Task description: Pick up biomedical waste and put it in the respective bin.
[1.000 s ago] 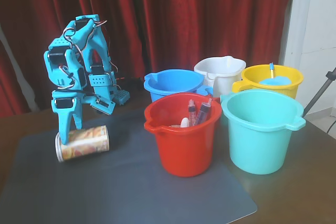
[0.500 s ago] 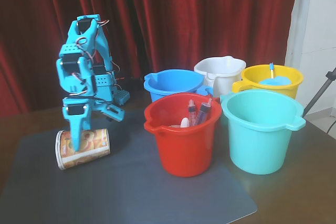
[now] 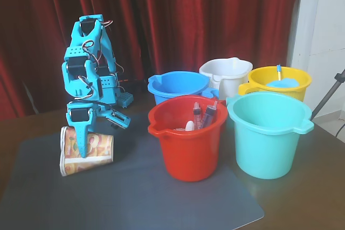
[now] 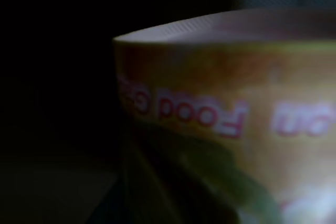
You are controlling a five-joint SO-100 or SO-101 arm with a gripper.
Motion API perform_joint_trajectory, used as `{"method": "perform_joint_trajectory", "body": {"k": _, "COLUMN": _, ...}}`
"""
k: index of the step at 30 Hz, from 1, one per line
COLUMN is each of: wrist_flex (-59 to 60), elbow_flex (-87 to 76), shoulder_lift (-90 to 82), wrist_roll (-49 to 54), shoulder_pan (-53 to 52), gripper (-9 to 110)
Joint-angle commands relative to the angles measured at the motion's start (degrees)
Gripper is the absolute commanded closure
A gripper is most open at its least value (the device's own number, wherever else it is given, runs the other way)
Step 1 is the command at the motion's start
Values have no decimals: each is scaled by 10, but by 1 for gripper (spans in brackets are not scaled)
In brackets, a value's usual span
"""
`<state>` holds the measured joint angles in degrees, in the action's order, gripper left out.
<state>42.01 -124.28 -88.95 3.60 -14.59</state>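
Observation:
A printed paper cup lies on its side on the grey mat at the left of the fixed view. My cyan gripper is down on it. One long finger stands in front of the cup. The wrist camera's mount sticks out to the right above the cup's end, and the gripper is open. The wrist view is dark and filled by the cup, very close, with red "Food" lettering. The gripper itself cannot be made out there.
Several bins stand to the right: red holding syringes, blue, white, yellow and teal. A red curtain hangs behind. A tripod leg stands at the far right.

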Motion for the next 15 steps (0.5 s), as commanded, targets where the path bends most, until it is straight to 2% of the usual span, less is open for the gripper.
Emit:
{"method": "perform_joint_trajectory", "body": {"k": 1, "wrist_flex": -99, "elbow_flex": -5, "shoulder_lift": 3, "wrist_roll": 4, "shoulder_pan": -2, "gripper": 95}}
{"method": "perform_joint_trajectory", "body": {"k": 3, "wrist_flex": -153, "elbow_flex": -4, "shoulder_lift": 4, "wrist_roll": -4, "shoulder_pan": -2, "gripper": 103}}
{"method": "perform_joint_trajectory", "body": {"k": 4, "wrist_flex": -163, "elbow_flex": -2, "shoulder_lift": 4, "wrist_roll": -25, "shoulder_pan": -2, "gripper": 102}}
{"method": "perform_joint_trajectory", "body": {"k": 6, "wrist_flex": -156, "elbow_flex": 23, "shoulder_lift": 3, "wrist_roll": -130, "shoulder_pan": 4, "gripper": 102}}
{"method": "perform_joint_trajectory", "body": {"k": 7, "wrist_flex": -133, "elbow_flex": 47, "shoulder_lift": 3, "wrist_roll": -182, "shoulder_pan": 5, "gripper": 102}}
{"method": "perform_joint_trajectory", "body": {"k": 15, "wrist_flex": 55, "elbow_flex": 287, "shoulder_lift": 3, "wrist_roll": -375, "shoulder_pan": 53, "gripper": 102}}
